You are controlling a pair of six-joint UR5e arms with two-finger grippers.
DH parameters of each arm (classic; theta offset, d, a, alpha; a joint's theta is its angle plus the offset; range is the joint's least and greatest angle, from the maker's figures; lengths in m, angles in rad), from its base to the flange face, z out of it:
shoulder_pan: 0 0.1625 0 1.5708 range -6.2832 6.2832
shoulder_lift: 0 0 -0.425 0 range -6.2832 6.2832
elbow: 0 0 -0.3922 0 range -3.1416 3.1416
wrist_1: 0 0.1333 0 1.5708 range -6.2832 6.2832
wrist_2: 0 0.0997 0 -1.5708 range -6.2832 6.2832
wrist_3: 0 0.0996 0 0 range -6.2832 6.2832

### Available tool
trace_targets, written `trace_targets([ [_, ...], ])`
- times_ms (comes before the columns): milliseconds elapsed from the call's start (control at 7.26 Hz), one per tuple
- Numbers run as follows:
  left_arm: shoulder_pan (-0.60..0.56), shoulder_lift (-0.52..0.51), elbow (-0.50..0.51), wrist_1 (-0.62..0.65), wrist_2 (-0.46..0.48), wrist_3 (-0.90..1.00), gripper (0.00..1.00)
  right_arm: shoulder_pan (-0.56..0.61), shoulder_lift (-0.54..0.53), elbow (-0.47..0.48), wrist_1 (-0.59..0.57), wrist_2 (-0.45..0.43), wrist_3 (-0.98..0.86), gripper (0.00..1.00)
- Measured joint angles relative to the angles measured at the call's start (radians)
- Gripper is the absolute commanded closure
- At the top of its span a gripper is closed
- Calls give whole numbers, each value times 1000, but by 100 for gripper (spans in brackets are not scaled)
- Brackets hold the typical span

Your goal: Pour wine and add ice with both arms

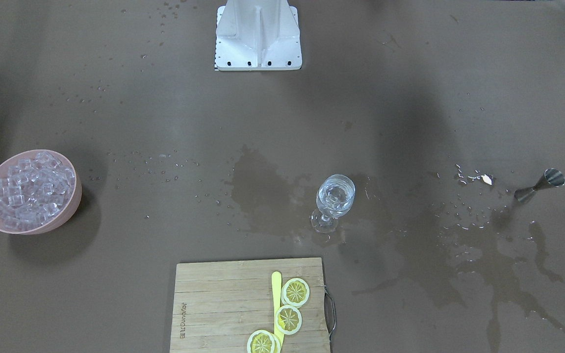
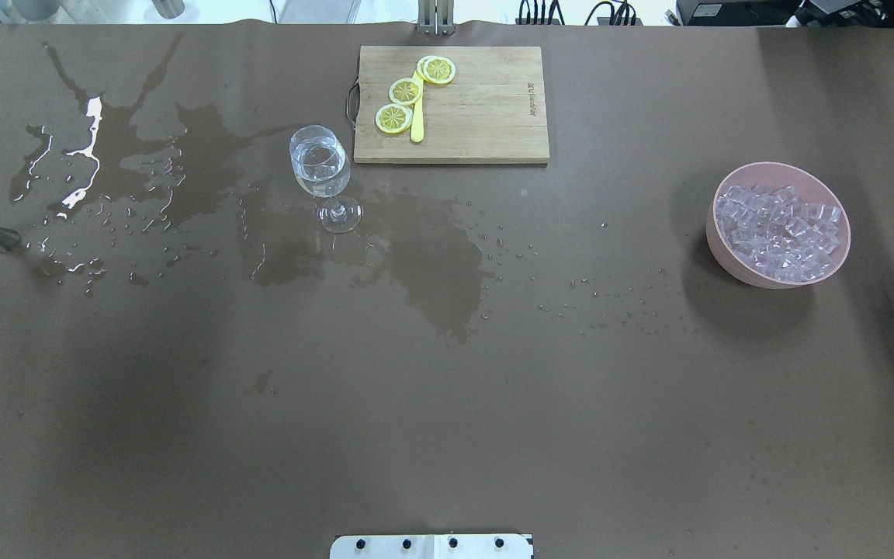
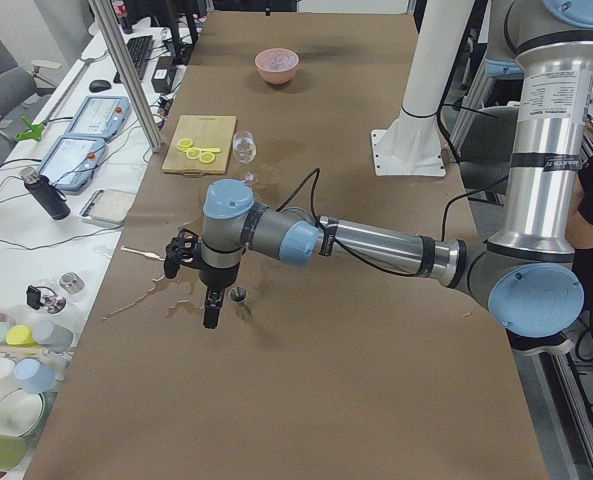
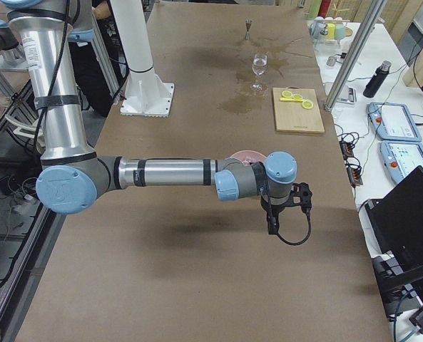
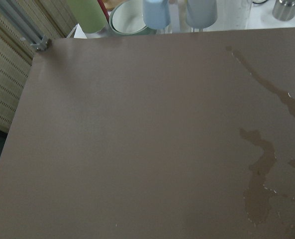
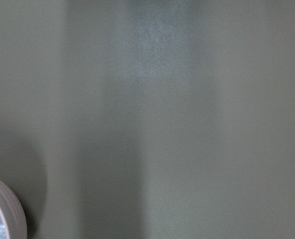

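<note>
The wine is a small amount of clear, water-like liquid in the bowl of a stemmed wine glass that stands upright just right of centre in the front-facing view; glints in the bowl make its level, and whether cubes lie in it, hard to make out. The ice, many small glassy cubes with whitish edges, is heaped in a round, matt pink bowl at the left edge of that frame, well apart from the glass. The brown paper-like table cover carries dark wet patches and scattered droplets around the glass foot and out to the lower right. A metal hourglass-shaped jigger stands at the right edge. At the bottom, cut off by the frame, lies a slatted wooden board with a wire handle, four lemon slices and a yellow stick. A white flat-footed stand sits at top centre. Neither arm shows from above. Along the table, the left arm reaches to centre-left with the left gripper pointing down beside the jigger; the right arm stretches across mid-frame, the right gripper hanging near the pink bowl. Both pairs of fingers are apart. The right wrist view is blurred, catching only the bowl's rim at lower left.
</note>
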Motion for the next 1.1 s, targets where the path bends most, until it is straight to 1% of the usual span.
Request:
trace_targets([
  [138, -3, -3, -5, 72, -51, 57, 3, 0, 1, 2, -7, 2, 0, 0],
  [413, -7, -2, -7, 169, -125, 160, 3, -1, -1, 21, -21, 9, 0, 0],
  [827, -12, 10, 11, 237, -163, 291, 3, -4, -1, 29, -67, 41, -25, 0],
  [1103, -17, 13, 49, 249, -192, 343, 3, -7, 0, 23, -92, 57, -43, 0],
])
